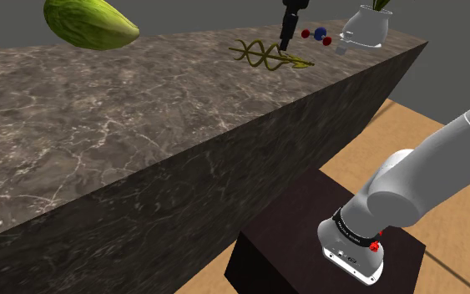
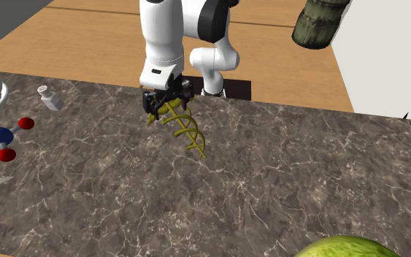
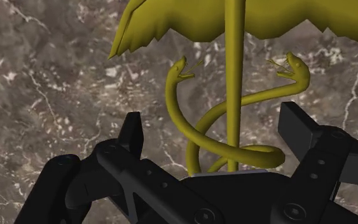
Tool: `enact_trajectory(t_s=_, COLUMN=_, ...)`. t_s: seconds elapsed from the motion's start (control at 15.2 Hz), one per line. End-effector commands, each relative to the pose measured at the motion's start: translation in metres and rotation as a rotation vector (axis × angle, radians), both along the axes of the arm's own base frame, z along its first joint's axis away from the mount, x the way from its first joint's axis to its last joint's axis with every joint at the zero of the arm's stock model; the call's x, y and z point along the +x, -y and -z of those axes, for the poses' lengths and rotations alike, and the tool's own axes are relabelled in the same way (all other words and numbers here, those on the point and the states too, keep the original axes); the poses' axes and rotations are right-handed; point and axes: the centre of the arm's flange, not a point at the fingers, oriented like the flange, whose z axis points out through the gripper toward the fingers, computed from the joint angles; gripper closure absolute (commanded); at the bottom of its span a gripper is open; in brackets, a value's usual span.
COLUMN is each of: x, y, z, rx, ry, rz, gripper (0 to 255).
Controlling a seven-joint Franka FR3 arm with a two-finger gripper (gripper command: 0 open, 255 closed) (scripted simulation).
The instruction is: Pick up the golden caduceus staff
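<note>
Gripper first: are the fingers together or apart?

Apart. In the wrist view the two black fingers stand wide on either side of the golden caduceus staff, with the lower snake coils between them. I cannot tell whether either finger touches a coil.

What of the rest of the staff?

The wings spread beyond the fingertips, and the two snake heads face the shaft from either side.

Where does it lie?

Flat on the dark veined marble counter. In the second exterior view the staff runs from under the gripper out toward the middle of the counter.

And from the shoulder view?

The gripper hangs over the staff near the counter's far end. A red and blue molecule model sits just beside them, and a white vase stands further toward that view's right.

Anything else?

A green gourd-like fruit sits well apart, at the shoulder view's upper left. A small grey shaker stands near the molecule model in the second exterior view. The dark stand sits against the counter's side on a wooden floor.
</note>
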Motion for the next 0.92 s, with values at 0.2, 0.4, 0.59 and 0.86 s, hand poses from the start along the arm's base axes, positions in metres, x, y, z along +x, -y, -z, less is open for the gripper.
enact_trajectory(t_s=0.2, x=0.004, y=0.002, z=0.023, rx=-0.005, ry=-0.004, rz=-0.017, gripper=0)
enact_trajectory(t_s=0.4, x=0.004, y=0.002, z=0.036, rx=-0.005, ry=-0.004, rz=-0.017, gripper=0)
enact_trajectory(t_s=0.59, x=0.005, y=0.001, z=0.037, rx=-0.005, ry=-0.004, rz=-0.017, gripper=255)
enact_trajectory(t_s=0.86, x=0.005, y=0.002, z=0.037, rx=-0.005, ry=-0.004, rz=-0.017, gripper=255)
